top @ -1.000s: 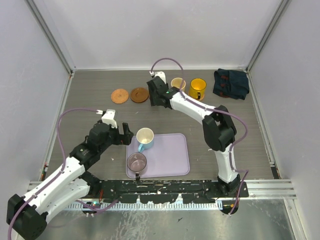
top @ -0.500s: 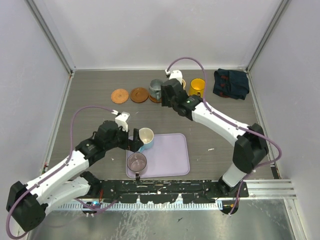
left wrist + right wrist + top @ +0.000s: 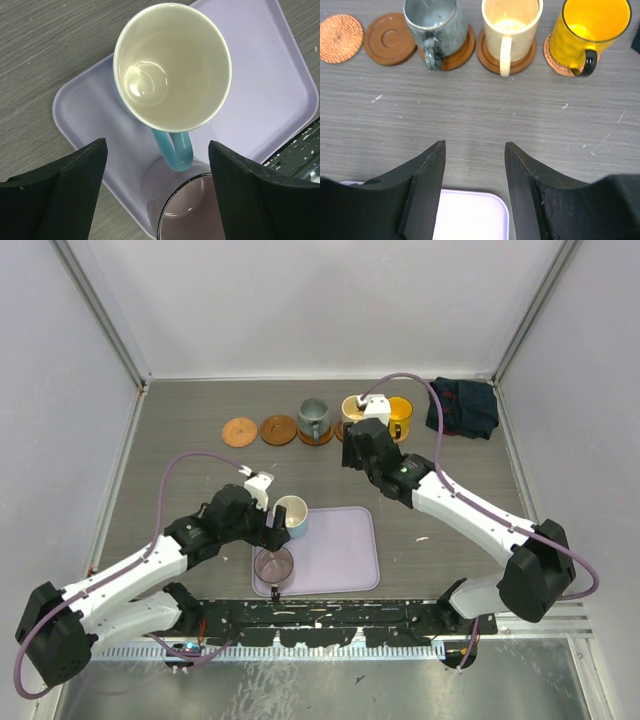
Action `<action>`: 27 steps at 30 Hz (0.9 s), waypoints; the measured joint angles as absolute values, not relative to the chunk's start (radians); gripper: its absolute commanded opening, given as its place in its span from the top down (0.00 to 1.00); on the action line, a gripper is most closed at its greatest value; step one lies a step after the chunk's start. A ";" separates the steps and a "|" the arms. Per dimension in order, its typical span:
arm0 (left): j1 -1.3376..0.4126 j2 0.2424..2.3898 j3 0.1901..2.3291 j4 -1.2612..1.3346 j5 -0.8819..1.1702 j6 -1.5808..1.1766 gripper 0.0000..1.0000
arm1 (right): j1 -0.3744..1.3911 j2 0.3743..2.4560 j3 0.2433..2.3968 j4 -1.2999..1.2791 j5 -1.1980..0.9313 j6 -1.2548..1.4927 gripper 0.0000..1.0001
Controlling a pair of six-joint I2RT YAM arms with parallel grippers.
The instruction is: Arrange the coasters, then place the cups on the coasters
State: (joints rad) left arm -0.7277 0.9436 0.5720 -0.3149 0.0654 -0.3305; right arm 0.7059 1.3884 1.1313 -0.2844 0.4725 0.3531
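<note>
Light blue glazed mug with white inside stands upright on the lavender rectangular tray. The left hand gapes wide beside its handle, holding nothing. Stiff, slick, probably breakable: best gripped across the walls.

My hand hangs over bare bench, fingers apart with nothing between them. Along the far side runs a row: a woven coaster and a ringed brown coaster, both bare, then the grey-green cup, the cream cup and the yellow cup, each upright on its own coaster. A lavender tray shows one corner at the near edge, below my fingers.
</note>
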 measured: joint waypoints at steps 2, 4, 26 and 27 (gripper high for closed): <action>-0.738 0.963 0.572 -0.315 0.052 -0.332 0.20 | 0.706 1.374 1.101 -0.283 0.472 0.357 0.45; -0.743 0.979 0.574 -0.315 0.044 -0.334 0.21 | 0.706 1.359 1.068 -0.276 0.471 0.361 0.45; -0.773 1.153 0.628 -0.280 0.016 -0.360 0.94 | 0.706 1.290 0.821 -0.238 0.464 0.422 0.50; -0.776 1.154 0.631 -0.279 0.014 -0.353 0.99 | 0.706 1.292 0.813 -0.237 0.460 0.424 0.50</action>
